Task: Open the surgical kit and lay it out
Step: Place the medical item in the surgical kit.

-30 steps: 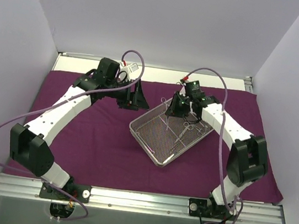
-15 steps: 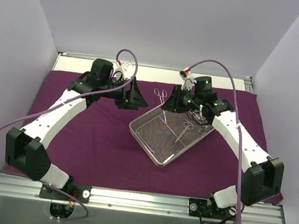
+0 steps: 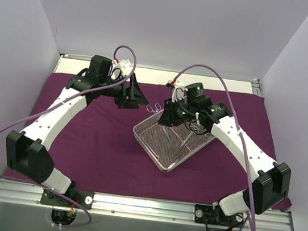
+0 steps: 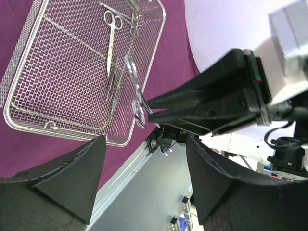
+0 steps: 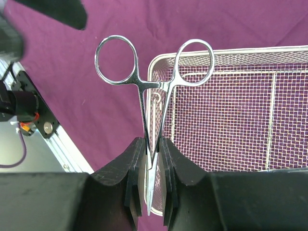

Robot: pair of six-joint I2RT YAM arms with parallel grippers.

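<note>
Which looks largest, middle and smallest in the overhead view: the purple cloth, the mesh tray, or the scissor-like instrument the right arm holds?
1. the purple cloth, by far the largest.
2. the mesh tray.
3. the scissor-like instrument, clearly smallest, even though held up nearer the camera, which may enlarge it slightly.

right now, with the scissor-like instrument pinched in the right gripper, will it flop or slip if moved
Probably stiff: the scissor-like instrument is thin polished metal, standing straight from the right gripper. It may slip or pivot, since only its smooth narrow shanks are pinched, ring handles free. Likely light, being so slender.
</note>
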